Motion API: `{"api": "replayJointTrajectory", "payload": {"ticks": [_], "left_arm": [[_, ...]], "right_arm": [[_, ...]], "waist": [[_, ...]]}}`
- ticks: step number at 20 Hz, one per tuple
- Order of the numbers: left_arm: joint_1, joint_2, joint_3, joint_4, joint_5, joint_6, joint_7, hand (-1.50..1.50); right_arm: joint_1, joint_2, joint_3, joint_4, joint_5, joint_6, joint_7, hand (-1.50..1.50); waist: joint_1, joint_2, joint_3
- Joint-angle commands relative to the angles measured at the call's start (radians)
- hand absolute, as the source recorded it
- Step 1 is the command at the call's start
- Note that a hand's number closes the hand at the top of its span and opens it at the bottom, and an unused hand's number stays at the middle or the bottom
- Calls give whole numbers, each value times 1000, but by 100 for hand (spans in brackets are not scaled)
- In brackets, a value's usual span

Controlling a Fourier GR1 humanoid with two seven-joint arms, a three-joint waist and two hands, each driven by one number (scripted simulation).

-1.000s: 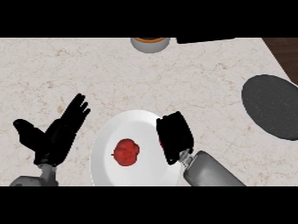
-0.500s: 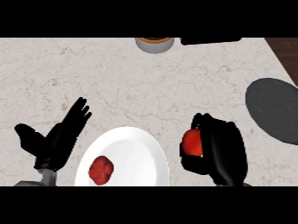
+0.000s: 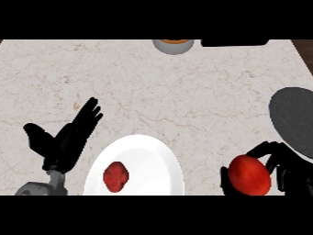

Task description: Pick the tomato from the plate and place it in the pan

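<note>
Your right hand (image 3: 295, 176) is curled around the tomato (image 3: 249, 176), thumb on its left side and fingers wrapped over its right. Compared with half a second ago, it has carried the round, glossy red tomato further right and lower in the view. It is now well clear of the plate (image 3: 152, 156) and just beside the near edge of the pan (image 3: 304, 124), not yet over it. Your left hand (image 3: 64, 140) is open, fingers straight and angled up to the right, left of the plate where it was before. The oval-looking white plate is smooth and sits at the lower middle, and a darker red patch (image 3: 117, 176) remains on it; what it is cannot be told. The pan is a flat, matt dark-grey disc at the right edge. Nothing lies between tomato and pan. The tabletop (image 3: 186, 92) is pale veined marble. At its far edge stand a small grey bowl (image 3: 173, 46) and a dark object (image 3: 233, 42).
</note>
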Motion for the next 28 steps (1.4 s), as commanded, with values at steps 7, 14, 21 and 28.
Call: {"api": "replayJointTrajectory", "payload": {"ticks": [7,14,21,28], "left_arm": [[-55,-44,-1,84,-25,-39,-34,0],[-45,-46,4,28,-37,-22,15,0],[-8,-11,38,12,-28,-70,-2,0],[-24,-34,23,-24,-48,-62,49,0]], "right_arm": [[21,-127,-369,259,-235,-163,-297,150],[-175,-160,-556,638,-302,-330,-506,150],[-311,-221,-749,946,-459,-455,-687,150],[-601,-291,-828,1476,-527,-545,-958,150]], "waist": [[30,8,-1],[42,9,0],[41,7,0],[51,10,0]]}}
